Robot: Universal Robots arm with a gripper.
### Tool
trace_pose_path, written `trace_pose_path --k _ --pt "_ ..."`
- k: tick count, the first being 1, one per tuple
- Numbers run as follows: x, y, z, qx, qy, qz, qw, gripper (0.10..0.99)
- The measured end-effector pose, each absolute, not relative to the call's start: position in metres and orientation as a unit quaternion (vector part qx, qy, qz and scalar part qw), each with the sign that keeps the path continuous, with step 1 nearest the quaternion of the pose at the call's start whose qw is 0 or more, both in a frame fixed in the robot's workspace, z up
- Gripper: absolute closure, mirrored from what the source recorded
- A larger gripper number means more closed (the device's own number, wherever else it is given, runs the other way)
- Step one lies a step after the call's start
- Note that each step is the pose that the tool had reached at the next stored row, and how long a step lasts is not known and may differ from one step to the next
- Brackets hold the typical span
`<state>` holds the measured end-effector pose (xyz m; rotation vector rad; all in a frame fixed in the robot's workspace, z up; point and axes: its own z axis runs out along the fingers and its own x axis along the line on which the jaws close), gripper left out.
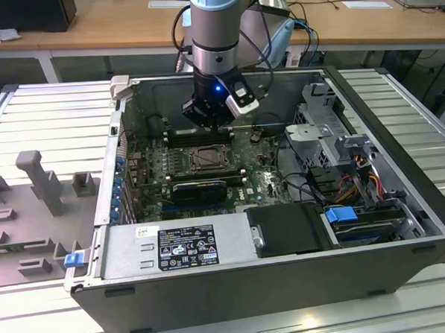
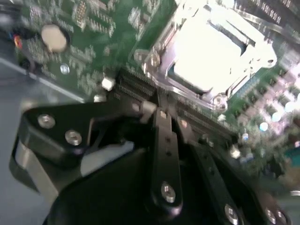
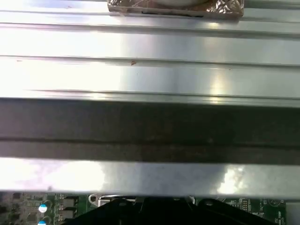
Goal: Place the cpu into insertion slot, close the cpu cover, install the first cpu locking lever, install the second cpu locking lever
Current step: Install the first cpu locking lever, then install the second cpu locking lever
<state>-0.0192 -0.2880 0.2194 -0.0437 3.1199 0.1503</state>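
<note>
Black fingers drawn close together in the second wrist view, tips side by side with nothing seen between them, poised just beside the near rim of the square, shiny-rimmed insertion slot. Gripper hanging over the green motherboard inside the open grey computer case, just behind the slot toward the case's back wall.

Slot face washed out bright in the second wrist view; cannot tell there whether the pale square chip sits in it. Thin silver-grey metal cover frame lying around the slot, flat as far as can be told, screw heads at its corners.

In the exterior view: slot near the middle of the board, long black memory slots behind it, a black rectangular card in front.

In the first wrist view: ribbed silver metal surface, dark band across it, sliver of green board at one edge.
</note>
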Motion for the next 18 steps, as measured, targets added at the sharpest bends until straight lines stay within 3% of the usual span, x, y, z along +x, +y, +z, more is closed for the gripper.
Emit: trace_pose_path --k 18 --pt "-0.019 -0.299 0.222 -0.014 0.999 0.048 0.009 0.98"
